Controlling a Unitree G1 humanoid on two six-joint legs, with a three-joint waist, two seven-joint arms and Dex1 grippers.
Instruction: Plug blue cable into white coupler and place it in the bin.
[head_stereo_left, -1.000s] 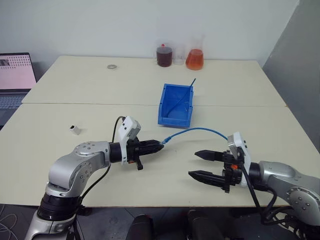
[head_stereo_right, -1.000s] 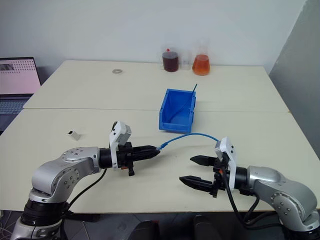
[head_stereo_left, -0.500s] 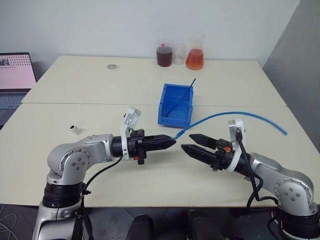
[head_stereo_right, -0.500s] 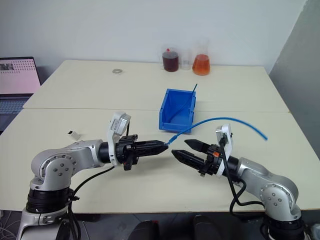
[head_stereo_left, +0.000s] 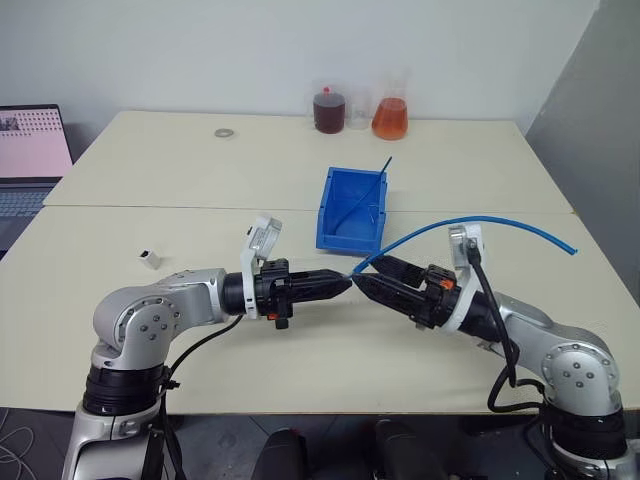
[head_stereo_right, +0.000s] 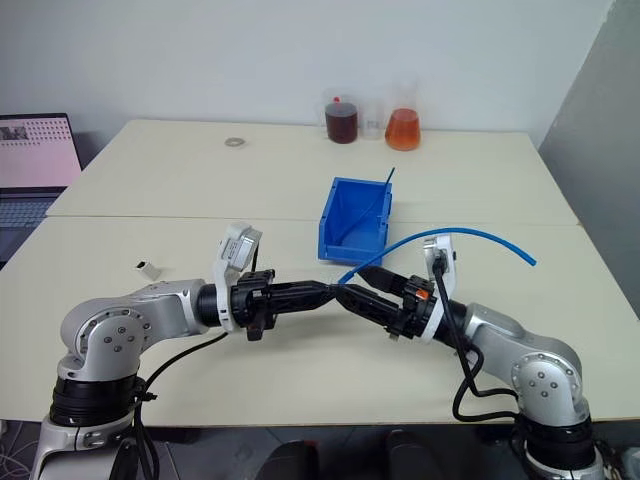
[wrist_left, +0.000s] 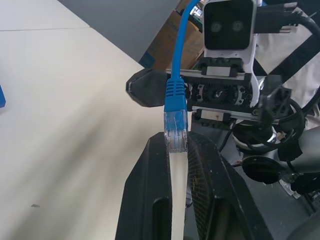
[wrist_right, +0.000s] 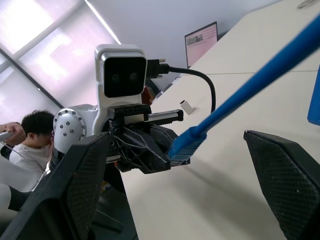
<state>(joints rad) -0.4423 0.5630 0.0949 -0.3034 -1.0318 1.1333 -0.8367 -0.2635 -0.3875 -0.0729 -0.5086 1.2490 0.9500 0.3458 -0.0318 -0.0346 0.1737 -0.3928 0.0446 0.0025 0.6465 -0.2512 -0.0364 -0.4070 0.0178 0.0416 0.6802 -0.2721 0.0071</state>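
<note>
My left gripper is shut on the clear plug of the blue cable and holds it level above the table. The cable arcs up and away to the right, its far end in the air. Facing it, my right gripper stands open, its fingers on either side of the cable just behind the plug, tips close to my left gripper's. The white coupler lies on the table at the left, apart from both grippers. The blue bin stands just beyond the grippers.
Flasks of dark red liquid and orange liquid stand at the table's back edge, with a small ring to their left. A thin dark-blue strand leans in the bin. An open laptop sits far left. A person is near my left arm's base.
My left gripper raised the plug higher and rolled. My right gripper rose and moved left until its open fingers flank the cable. The cable's free end swung up.
</note>
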